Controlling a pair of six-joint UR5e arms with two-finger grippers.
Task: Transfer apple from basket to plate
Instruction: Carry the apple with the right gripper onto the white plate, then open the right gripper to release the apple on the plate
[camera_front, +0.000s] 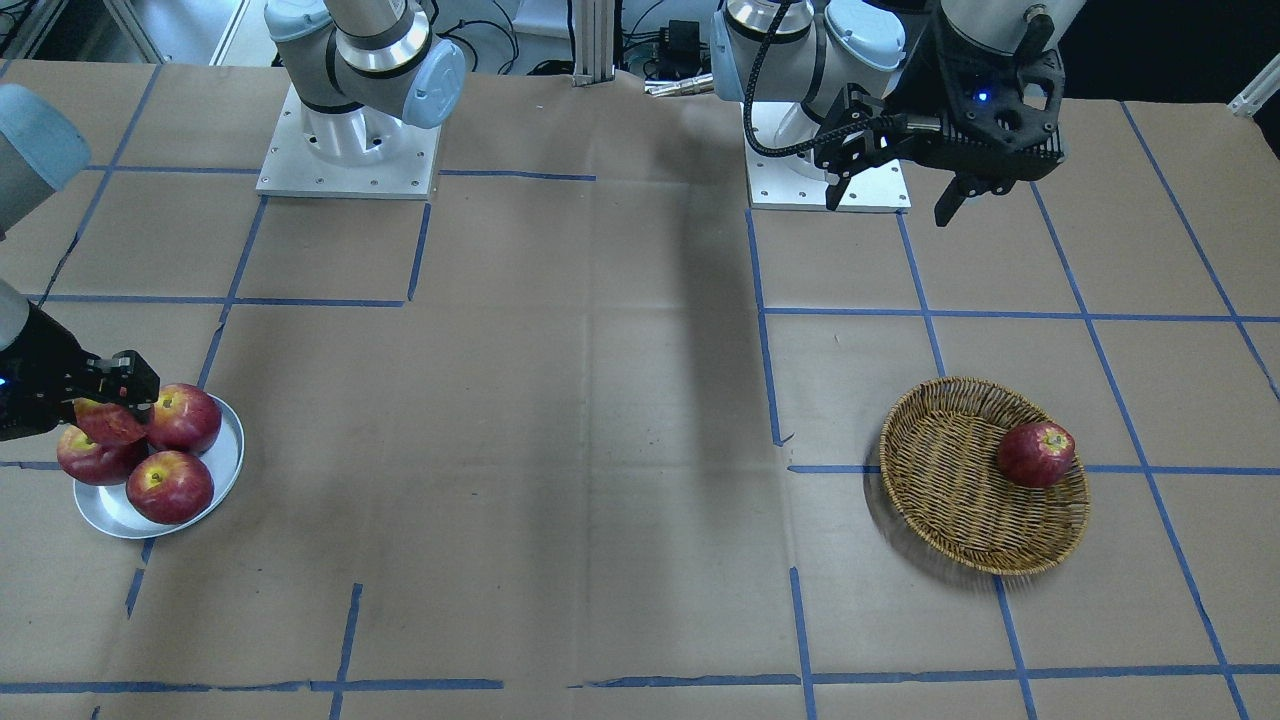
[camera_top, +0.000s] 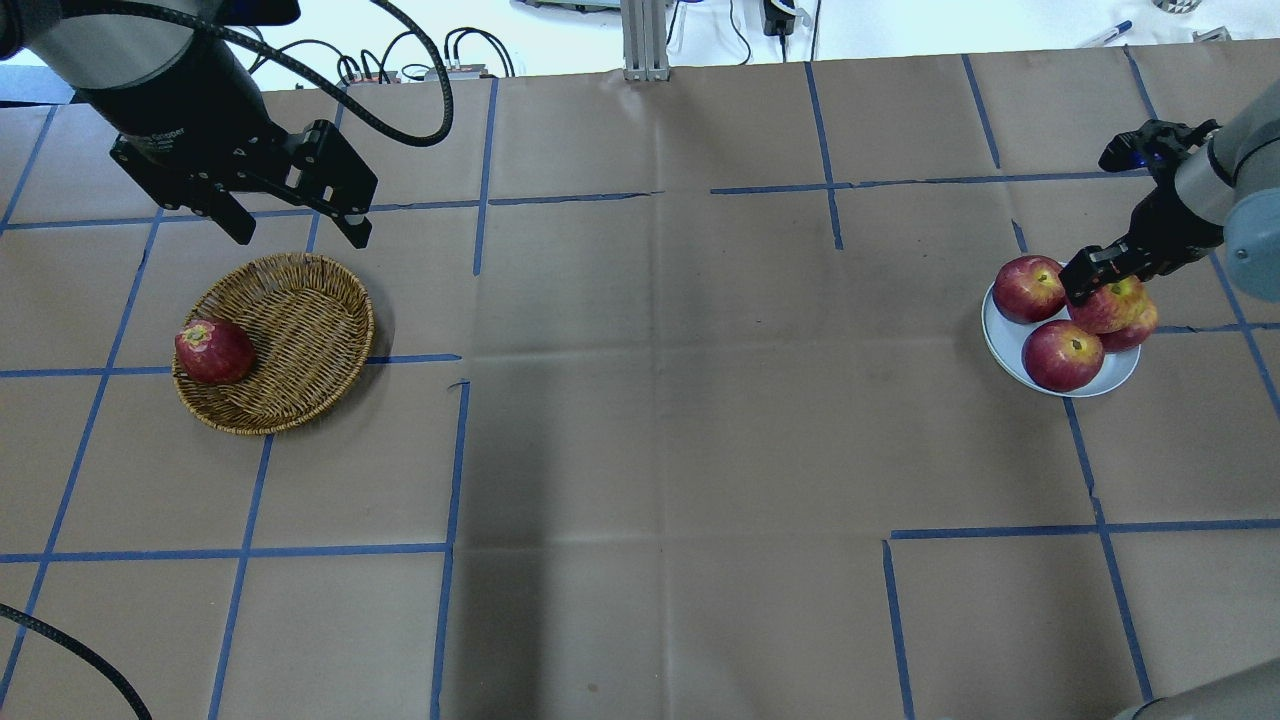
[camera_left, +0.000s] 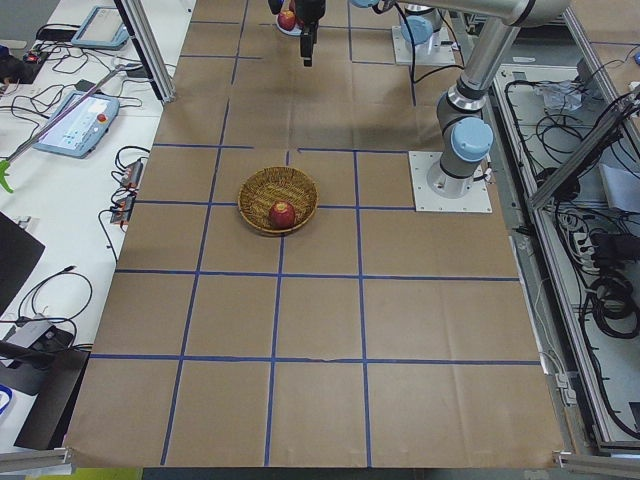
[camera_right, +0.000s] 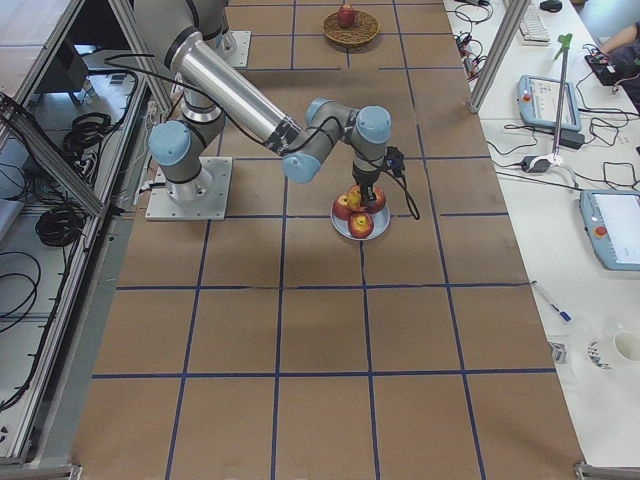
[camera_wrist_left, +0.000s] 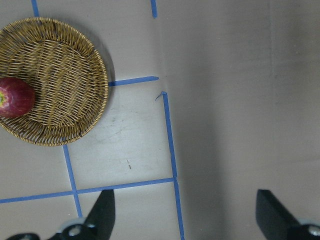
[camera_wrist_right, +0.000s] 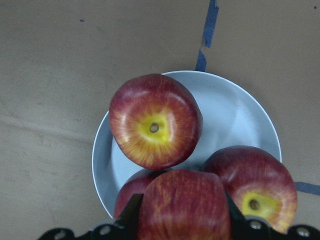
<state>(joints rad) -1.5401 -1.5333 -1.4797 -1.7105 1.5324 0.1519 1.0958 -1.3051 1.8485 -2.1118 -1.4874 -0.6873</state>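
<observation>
My right gripper (camera_top: 1103, 294) is shut on the apple (camera_top: 1110, 308), paler red with yellow streaks, and holds it over the back of the silver-grey plate (camera_top: 993, 335). In the right wrist view the apple (camera_wrist_right: 182, 200) sits between the jaws above the plate (camera_wrist_right: 235, 115). Three darker apples lie on the plate (camera_front: 228, 465); I cannot tell if the held one touches them. The wicker basket (camera_top: 300, 320) holds one deep-red apple (camera_top: 213, 351). My left gripper (camera_top: 302, 238) is open and empty, high above the paper beside the basket.
Brown paper with blue tape lines covers the table. The arm bases (camera_front: 348, 150) stand at the robot's edge. The basket (camera_wrist_left: 65, 75) shows at the upper left of the left wrist view, with bare paper beside it.
</observation>
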